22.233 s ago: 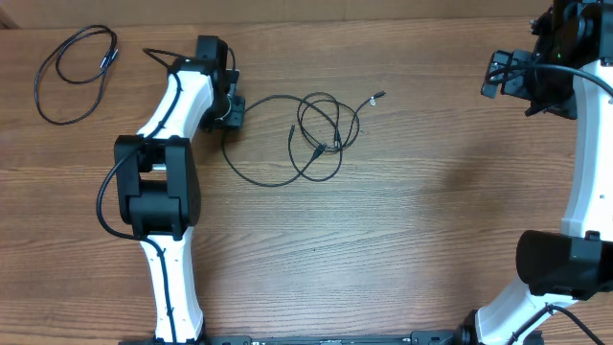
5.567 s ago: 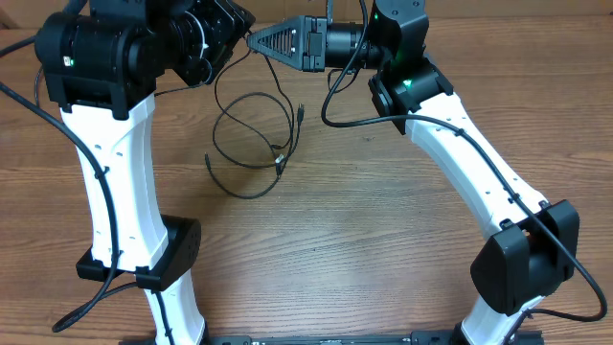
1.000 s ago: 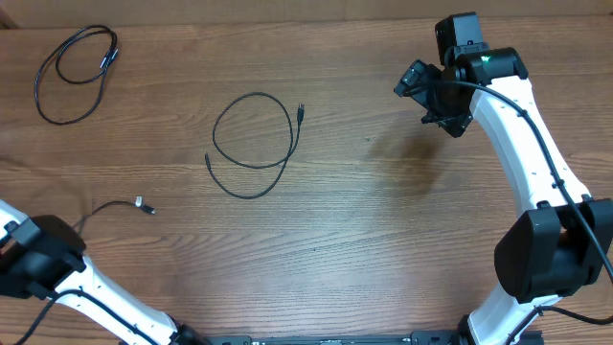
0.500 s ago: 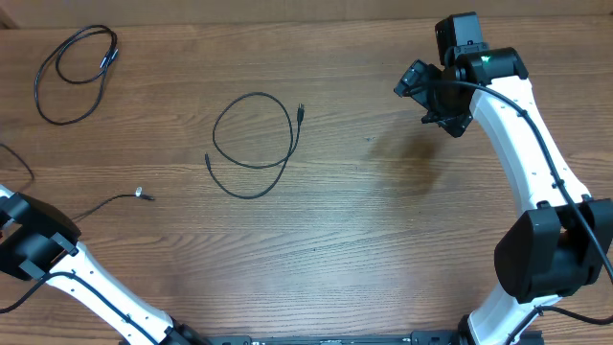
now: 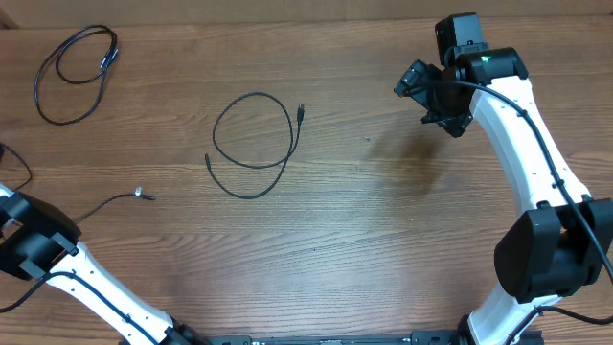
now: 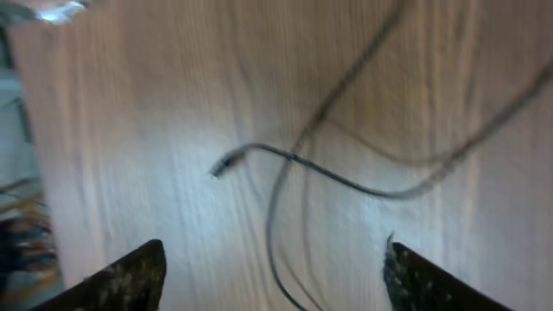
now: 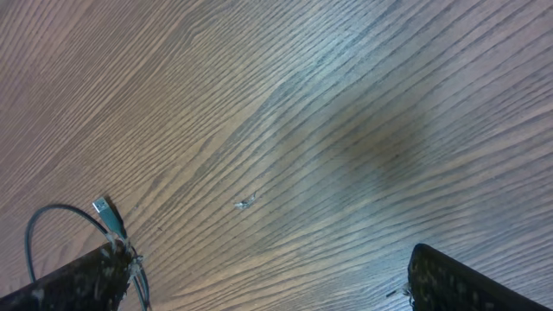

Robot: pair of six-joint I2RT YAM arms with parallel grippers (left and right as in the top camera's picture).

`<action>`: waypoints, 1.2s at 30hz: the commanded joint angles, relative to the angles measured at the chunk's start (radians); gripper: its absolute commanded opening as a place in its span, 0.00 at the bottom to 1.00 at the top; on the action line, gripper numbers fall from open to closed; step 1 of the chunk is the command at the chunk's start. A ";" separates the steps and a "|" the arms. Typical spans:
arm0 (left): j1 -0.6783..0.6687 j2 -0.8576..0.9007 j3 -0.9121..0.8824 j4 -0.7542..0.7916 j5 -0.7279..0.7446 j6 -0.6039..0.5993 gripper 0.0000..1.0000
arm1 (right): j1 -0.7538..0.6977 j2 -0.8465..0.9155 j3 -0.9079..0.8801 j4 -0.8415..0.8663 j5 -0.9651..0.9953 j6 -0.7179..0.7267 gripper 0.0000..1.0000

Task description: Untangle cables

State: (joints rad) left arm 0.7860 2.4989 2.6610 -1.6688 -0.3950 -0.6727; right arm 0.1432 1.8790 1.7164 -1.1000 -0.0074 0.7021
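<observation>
Cable point(image 6: 346, 180) loose on table point(image 6: 130, 130), just ahead of spread left gripper point(image 6: 272, 268).

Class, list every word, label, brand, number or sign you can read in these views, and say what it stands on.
None: no readable text in any view. The wooden table, black cables, left arm and right arm show no legible print, and the left wrist view is blurred.

I see three black cables on the wooden table point(image 5: 383, 240). A small coil point(image 5: 108, 57) lies up in the far left corner. A big loop point(image 5: 254, 94) lies alone in the middle. A third cable point(image 5: 115, 198) with a silvery plug lies near my left arm point(image 5: 57, 254). My right gripper point(image 5: 421, 96) hangs well apart from them.
</observation>
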 commanded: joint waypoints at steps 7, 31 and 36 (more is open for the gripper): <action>0.002 0.002 -0.218 0.212 0.014 0.313 0.86 | -0.003 -0.005 0.006 0.003 0.014 -0.004 1.00; 0.007 0.002 -0.443 0.372 0.336 0.822 0.43 | -0.003 -0.005 0.006 0.003 0.014 -0.004 1.00; 0.007 0.002 -0.448 0.352 0.336 0.808 0.16 | -0.003 -0.005 0.006 0.003 0.014 -0.004 1.00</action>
State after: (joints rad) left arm 0.7864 2.4989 2.2177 -1.3121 -0.0563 0.1326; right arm 0.1432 1.8790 1.7164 -1.1004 -0.0074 0.7025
